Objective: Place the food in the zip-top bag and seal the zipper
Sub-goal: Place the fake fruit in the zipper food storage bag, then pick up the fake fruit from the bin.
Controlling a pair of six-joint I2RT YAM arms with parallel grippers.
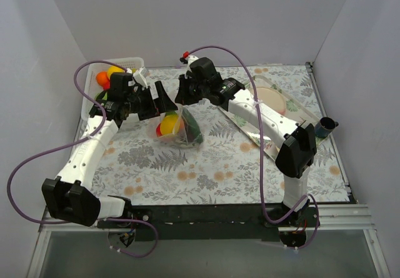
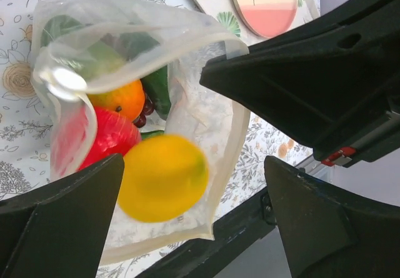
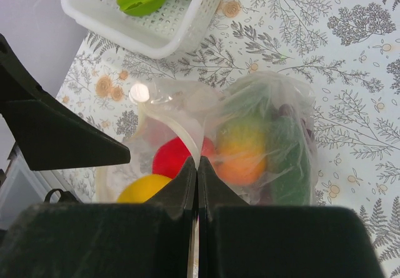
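The zip-top bag [image 1: 179, 127] rests on the table [image 1: 250, 165], left of centre toward the far edge, near the white slotted basket [image 3: 175, 28] at the far-left corner. The right gripper [image 3: 197, 172], fingers pressed together, pinches the bag's mouth edge. The left gripper [image 2: 194, 165] is spread wide above the mouth. Inside lie a yellow fruit [image 2: 162, 178], red fruit [image 2: 106, 134], orange [image 2: 119, 100] and cucumber [image 3: 287, 159].
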